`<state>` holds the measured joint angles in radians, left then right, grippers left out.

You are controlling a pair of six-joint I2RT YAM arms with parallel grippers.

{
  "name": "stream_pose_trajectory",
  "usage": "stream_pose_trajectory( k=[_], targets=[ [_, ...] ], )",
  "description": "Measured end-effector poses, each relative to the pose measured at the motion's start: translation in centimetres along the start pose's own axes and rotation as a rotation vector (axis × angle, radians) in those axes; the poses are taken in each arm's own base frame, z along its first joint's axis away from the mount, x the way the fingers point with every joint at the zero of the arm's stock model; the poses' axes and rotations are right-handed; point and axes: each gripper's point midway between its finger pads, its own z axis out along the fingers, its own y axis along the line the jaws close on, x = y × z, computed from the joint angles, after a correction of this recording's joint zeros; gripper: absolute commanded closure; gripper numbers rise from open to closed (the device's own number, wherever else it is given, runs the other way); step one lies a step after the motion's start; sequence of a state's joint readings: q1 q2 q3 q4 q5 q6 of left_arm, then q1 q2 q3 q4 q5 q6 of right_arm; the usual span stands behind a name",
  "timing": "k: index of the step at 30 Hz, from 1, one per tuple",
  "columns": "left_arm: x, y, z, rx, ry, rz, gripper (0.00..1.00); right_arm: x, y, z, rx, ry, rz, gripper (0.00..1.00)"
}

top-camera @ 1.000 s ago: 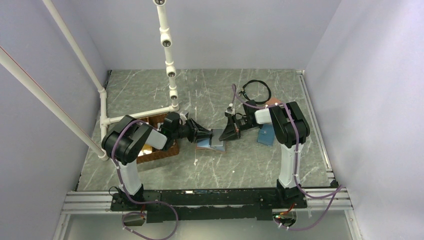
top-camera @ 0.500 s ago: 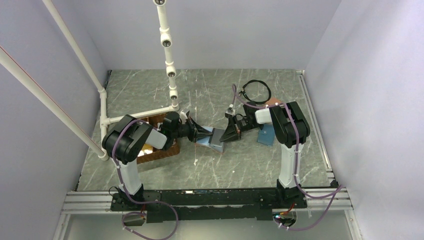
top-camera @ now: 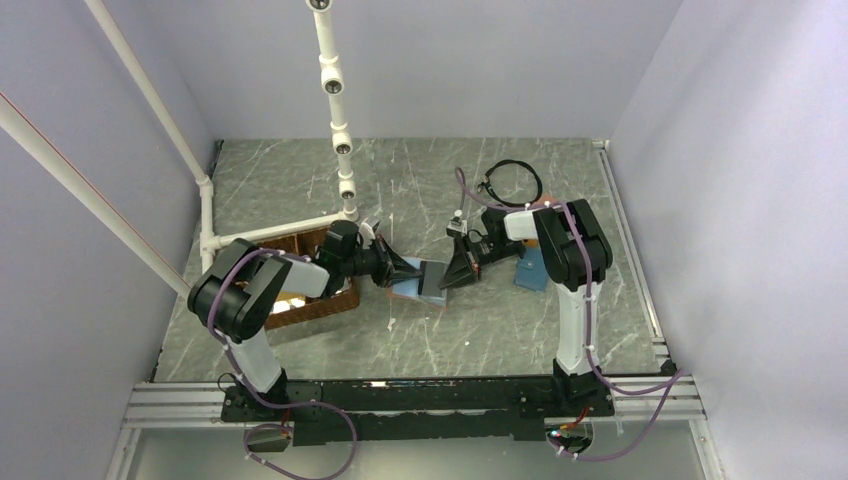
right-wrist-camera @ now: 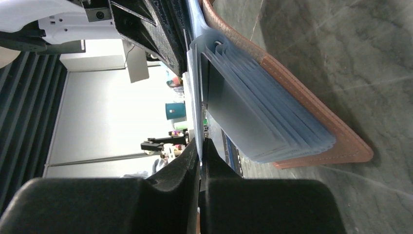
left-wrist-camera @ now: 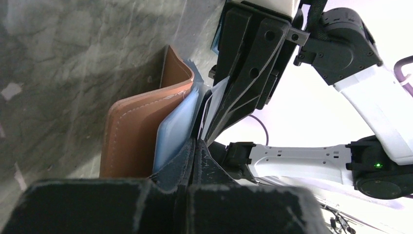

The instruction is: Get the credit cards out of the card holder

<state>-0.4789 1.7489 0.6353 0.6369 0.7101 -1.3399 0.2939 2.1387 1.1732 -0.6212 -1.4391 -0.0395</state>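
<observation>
Left gripper: my left gripper (left-wrist-camera: 195,145) has its fingers pressed together, pinching the edge of the dark card in the holder from the left side.
Right gripper: my right gripper (right-wrist-camera: 198,146) has its fingers together on one thin pale-blue leaf at the holder's open edge. I cannot tell whether a card sits inside that leaf.
Card holder: the salmon-pink folding leather-like card holder (left-wrist-camera: 131,139) hangs open between the two grippers near the middle of the grey marbled table (top-camera: 500,335). Its leather cover faces the table and its light-blue inner pockets (right-wrist-camera: 265,124) fan out. I cannot tell whether it rests on the table.
Credit card: in the right wrist view I see one dark grey flat credit card (right-wrist-camera: 228,100) tucked in a pocket just behind the pinched leaf. Any others are hidden by the pocket leaves.
Arms: both arms reach inward, their gripper tips nearly meeting over the holder.
Nearby: a teal-blue wallet (top-camera: 530,270) lies just right of the right arm's wrist. A black cable loop (top-camera: 515,181) lies further back, and a brown woven tray (top-camera: 312,300) sits under the left arm.
</observation>
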Motion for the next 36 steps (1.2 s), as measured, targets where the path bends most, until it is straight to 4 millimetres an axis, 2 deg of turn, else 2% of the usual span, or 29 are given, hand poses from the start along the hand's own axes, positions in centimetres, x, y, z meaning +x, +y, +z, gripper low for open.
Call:
stream_pose_trajectory(
  k=[6, 15, 21, 27, 33, 36],
  targets=[
    [0.3, 0.9, -0.7, -0.026, 0.000, -0.004, 1.00, 0.4, -0.7, 0.1, 0.002, 0.011, 0.006, 0.96],
    [0.0, 1.2, -2.0, -0.043, -0.017, 0.005, 1.00, 0.7, -1.9, -0.1, 0.054, 0.027, -0.013, 0.97],
    [0.6, 1.4, -2.7, -0.090, -0.003, 0.018, 1.00, 1.1, -3.1, -0.4, 0.128, 0.049, -0.046, 0.97],
    [0.6, 0.7, -3.3, -0.137, 0.003, 0.054, 1.00, 1.2, -3.8, -0.7, 0.175, 0.066, -0.067, 0.96],
    [1.0, 0.9, -3.8, -0.173, 0.017, 0.060, 1.00, 1.2, -3.6, -0.9, 0.191, 0.079, -0.075, 0.69],
    [1.1, -0.1, -4.5, -0.197, 0.018, 0.093, 1.00, 1.3, -3.1, -1.1, 0.199, 0.084, -0.098, 0.64]
  ],
)
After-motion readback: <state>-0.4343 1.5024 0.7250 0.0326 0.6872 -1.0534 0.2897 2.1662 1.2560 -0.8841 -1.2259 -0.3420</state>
